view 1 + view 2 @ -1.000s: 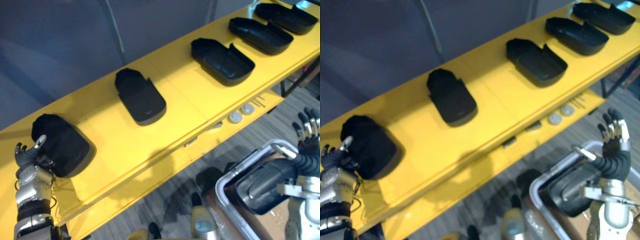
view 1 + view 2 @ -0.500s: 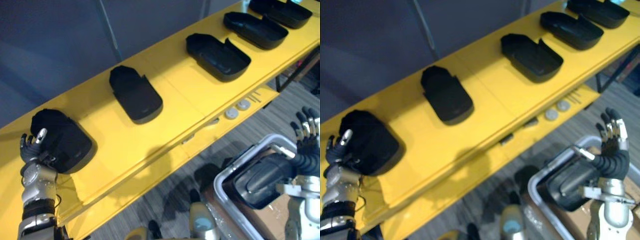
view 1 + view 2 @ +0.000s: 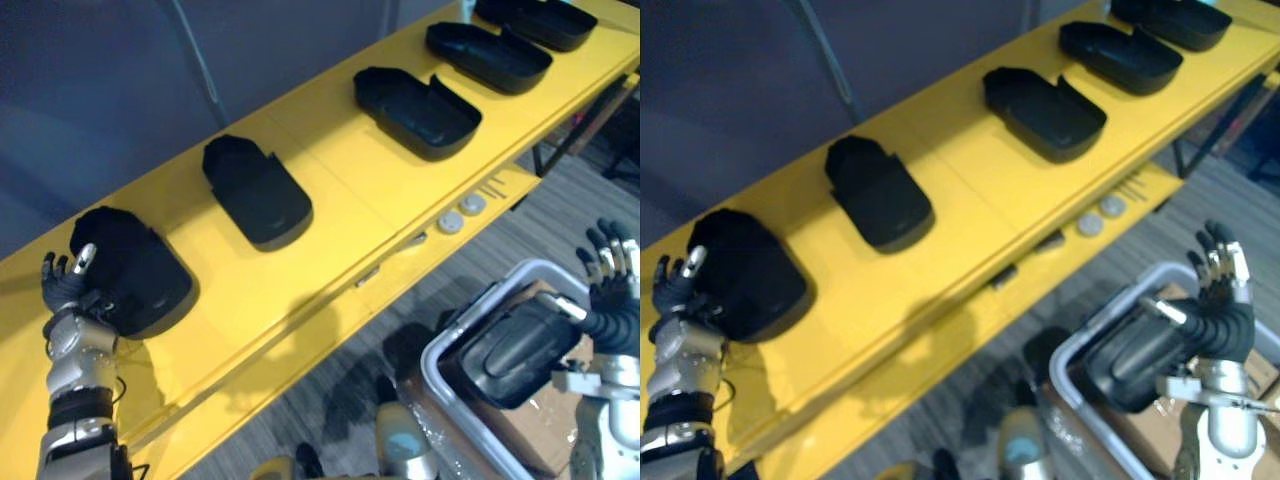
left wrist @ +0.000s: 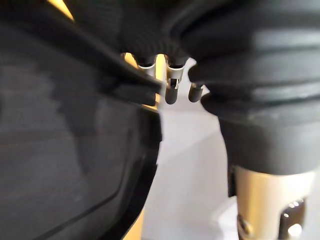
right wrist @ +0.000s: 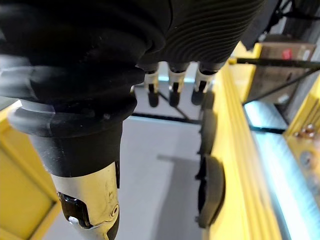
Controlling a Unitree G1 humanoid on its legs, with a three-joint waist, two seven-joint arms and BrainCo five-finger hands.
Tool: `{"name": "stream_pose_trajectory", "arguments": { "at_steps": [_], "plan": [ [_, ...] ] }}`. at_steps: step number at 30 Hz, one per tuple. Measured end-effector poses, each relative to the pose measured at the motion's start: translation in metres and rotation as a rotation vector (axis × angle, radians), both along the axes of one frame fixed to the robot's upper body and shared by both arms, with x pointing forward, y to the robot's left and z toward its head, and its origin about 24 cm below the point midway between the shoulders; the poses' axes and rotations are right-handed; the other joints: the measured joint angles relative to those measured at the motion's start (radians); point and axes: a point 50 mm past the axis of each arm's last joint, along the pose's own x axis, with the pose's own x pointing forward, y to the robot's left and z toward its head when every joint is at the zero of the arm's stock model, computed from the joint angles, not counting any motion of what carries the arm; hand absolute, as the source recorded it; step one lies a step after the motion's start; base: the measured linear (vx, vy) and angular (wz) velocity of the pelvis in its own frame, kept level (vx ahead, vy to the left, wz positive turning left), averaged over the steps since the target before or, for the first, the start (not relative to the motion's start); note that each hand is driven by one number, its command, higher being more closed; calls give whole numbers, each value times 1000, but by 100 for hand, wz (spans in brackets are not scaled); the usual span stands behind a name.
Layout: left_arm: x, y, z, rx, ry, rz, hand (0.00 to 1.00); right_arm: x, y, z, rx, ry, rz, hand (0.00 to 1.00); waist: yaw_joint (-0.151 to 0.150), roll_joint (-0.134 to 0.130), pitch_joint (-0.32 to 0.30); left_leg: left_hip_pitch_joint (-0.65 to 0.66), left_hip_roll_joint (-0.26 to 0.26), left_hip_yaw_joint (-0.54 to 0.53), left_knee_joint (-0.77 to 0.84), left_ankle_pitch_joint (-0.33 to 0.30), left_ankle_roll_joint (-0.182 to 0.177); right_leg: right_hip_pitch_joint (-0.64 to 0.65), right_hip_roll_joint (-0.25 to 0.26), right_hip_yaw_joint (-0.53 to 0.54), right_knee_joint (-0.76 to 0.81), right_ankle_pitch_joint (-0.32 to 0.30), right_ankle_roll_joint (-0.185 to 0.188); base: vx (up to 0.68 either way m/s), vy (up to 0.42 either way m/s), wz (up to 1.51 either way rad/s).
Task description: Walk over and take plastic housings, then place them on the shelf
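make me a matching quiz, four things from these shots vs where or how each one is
1 left hand
2 right hand
3 grey bin
4 round discs

a on the lower ledge of the shelf
b holds a black housing
c raised, fingers straight, empty
d against the leftmost housing on the shelf

Pairs: 1-d, 2-c, 3-b, 4-a

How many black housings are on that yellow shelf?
5 in a row: leftmost by the left hand, second, third, fourth, fifth at the view's edge; more may lie beyond.
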Motion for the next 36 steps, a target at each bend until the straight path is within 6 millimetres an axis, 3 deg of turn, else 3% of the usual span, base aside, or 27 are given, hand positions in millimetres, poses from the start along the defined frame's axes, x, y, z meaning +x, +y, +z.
{"name": "stream_pose_trajectory", "arguments": {
  "at_steps": [5,9,12,15,18,22,27,32,36],
  "plan": [
    [-8,14,42,169,-56,317,0,-4,3,-7,28,24,31,0,-2,-1,-1,4,0,-1,2,-1,1,4,0,4,0,2,1,-4,1,-1],
    [-32,29,87,362,-144,646,0,-5,12,-15,44,48,84,0,-1,2,-3,10,0,-2,1,0,1,11,-1,2,0,2,1,0,0,0],
    [-46,32,110,439,-240,769,0,-7,14,-16,50,51,102,0,1,6,-10,19,-2,-6,-3,0,1,22,-3,-3,-1,2,1,-3,8,4],
    [-54,23,128,497,-343,762,0,-8,18,-20,69,60,115,0,4,11,-45,18,-3,-17,-19,6,3,26,-5,-15,-13,2,1,9,3,9],
    [-62,1,139,605,-435,604,0,-10,20,-20,74,58,118,0,6,24,-87,19,-4,-25,-38,16,4,29,-5,-25,-27,2,2,35,3,8],
    [-69,-36,110,645,-414,354,0,-16,25,-17,82,48,121,0,17,53,-111,24,-3,-42,-54,22,4,49,-7,-47,-49,4,4,37,1,16],
    [-96,-97,44,495,-299,-72,0,-29,33,-19,139,33,99,0,53,44,-117,22,6,-89,-55,28,1,102,-6,-104,-97,13,-1,9,-21,28],
    [-105,-141,29,349,-363,-460,0,-29,37,-22,180,25,81,0,92,30,-123,21,9,-119,-54,29,-1,131,-8,-136,-118,17,-4,-10,-9,20],
    [-99,-170,24,222,-464,-695,0,-27,46,-26,212,37,102,0,92,25,-122,19,11,-125,-54,29,-1,133,-11,-147,-119,17,-4,-4,0,3]
  ]
}}
